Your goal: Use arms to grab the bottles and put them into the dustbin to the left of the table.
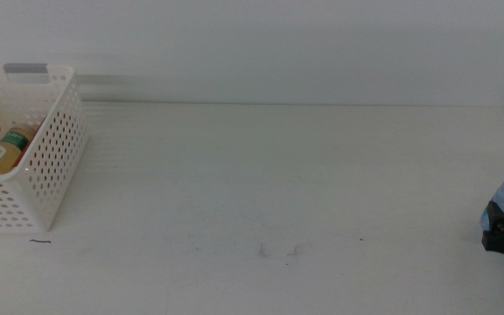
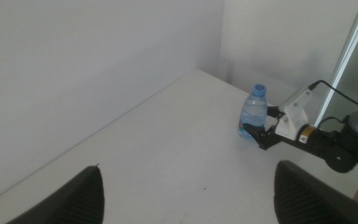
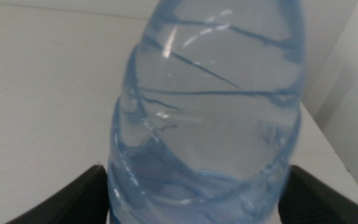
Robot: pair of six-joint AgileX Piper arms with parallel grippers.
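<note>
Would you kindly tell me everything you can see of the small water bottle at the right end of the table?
The water bottle is small, of clear bluish ribbed plastic, with a blue cap. It stands upright on the white table, near its right edge and far from the dustbin. The right gripper is closed around its lower body, one dark jaw on each side. In the right wrist view the bottle fills the picture. No label shows.

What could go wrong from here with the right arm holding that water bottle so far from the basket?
The right gripper grips the water bottle low on its body, so it might tip or slip in transit. The dustbin sits across the table, a long carry. It already holds a yellow bottle, so the drop could bounce out. The left gripper waits open.
</note>
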